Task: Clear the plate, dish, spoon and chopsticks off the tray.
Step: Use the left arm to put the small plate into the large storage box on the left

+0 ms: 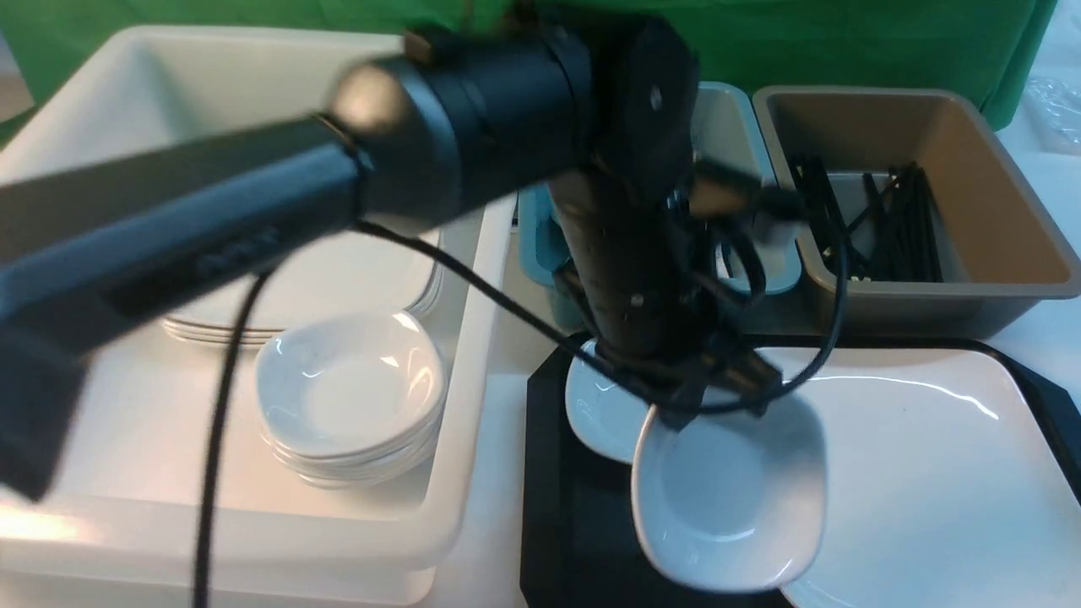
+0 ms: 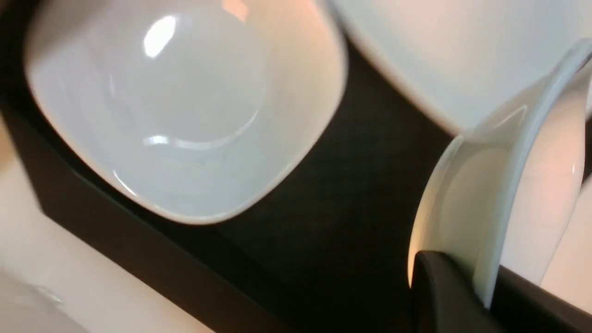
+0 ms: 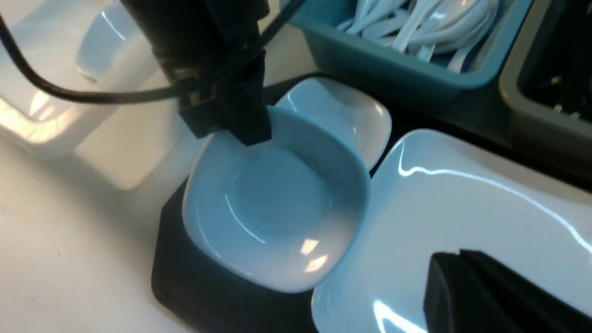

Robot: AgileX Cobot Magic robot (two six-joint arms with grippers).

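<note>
Left fingers (image 2: 439,296) pinch the rim of a small dish (image 3: 277,208) over the tray (image 1: 574,507); right fingers (image 3: 485,300) are pressed together.

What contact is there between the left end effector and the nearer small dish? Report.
Touching: the left wrist view shows the left end effector clamped on the rim of the small dish.

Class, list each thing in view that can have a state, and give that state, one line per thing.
left gripper: shut on held dish
held dish: tilted, rim pinched
other dish: flat on tray
plate: on tray, empty
right gripper: shut, empty
teal bin: holds spoons
brown bin: holds chopsticks
</note>
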